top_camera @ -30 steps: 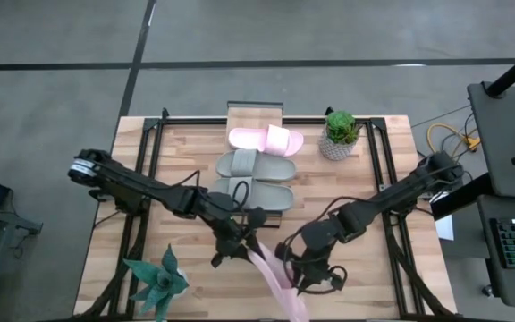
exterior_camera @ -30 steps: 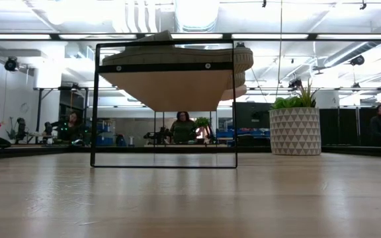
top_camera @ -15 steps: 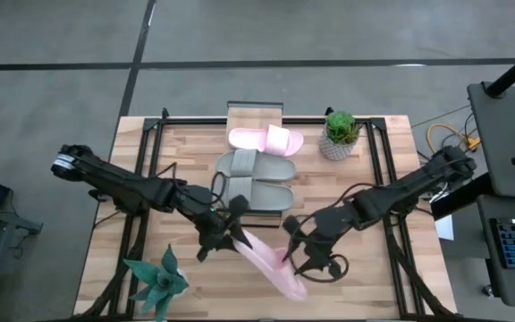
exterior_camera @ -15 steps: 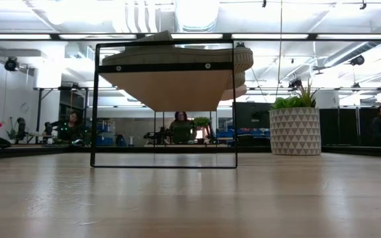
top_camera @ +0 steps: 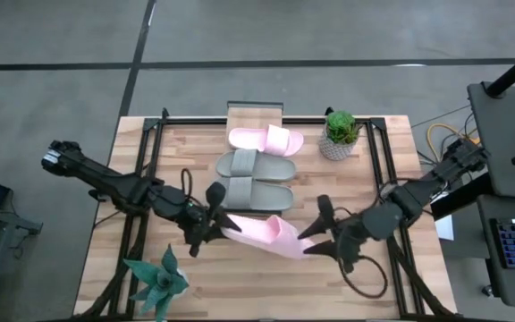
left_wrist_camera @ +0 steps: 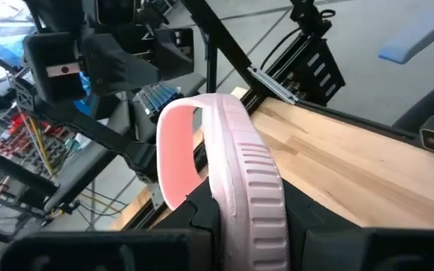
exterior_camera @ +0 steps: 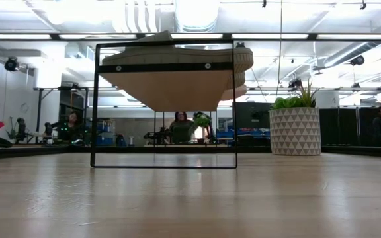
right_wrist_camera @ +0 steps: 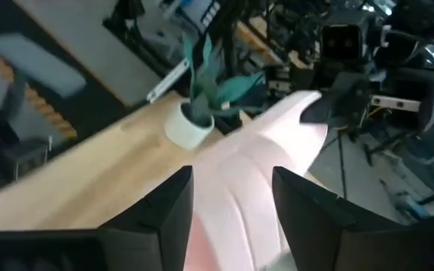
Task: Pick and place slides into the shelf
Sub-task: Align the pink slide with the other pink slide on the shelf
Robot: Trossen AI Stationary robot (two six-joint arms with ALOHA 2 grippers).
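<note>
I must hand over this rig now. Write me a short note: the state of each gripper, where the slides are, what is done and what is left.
Left gripper: shut on one end of the fourth slide, a pink slide, held above the table in front of the shelf.
Right gripper: open, at the slide's other end.
Done: one pink slide and two grey slides lie on the shelf.
Left: place the held slide on the shelf.
</note>
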